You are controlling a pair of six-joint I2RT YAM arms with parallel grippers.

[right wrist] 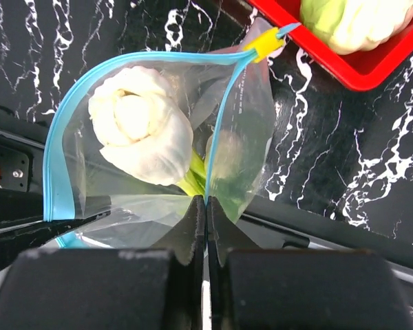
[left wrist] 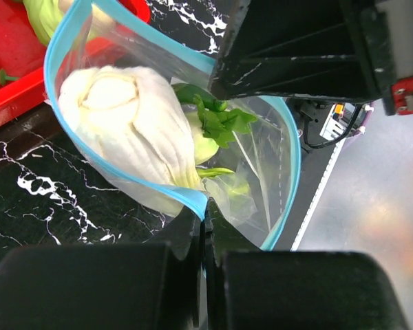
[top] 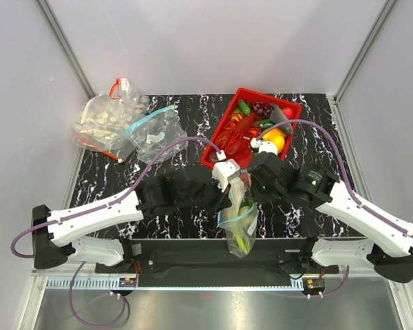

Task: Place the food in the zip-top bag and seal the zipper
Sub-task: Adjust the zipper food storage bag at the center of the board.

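Top view: the zip-top bag (top: pixel 239 221) hangs between left gripper (top: pixel 228 191) and right gripper (top: pixel 251 187) at the near edge of the surface (top: pixel 316 137); if either pinch slips, it would likely drop; red basket (top: pixel 217 137) behind holds mixed toy produce.
Left wrist: left gripper clamped on the zipper (left wrist: pixel 182 197); bag holds a white radish-like piece (left wrist: pixel 124 124) above green leaves (left wrist: pixel 217 120).
Right wrist: right gripper clamped on the same strip; mouth gapes, so its ends may stay unsealed; yellow slider (right wrist: pixel 267 45) at the far corner.
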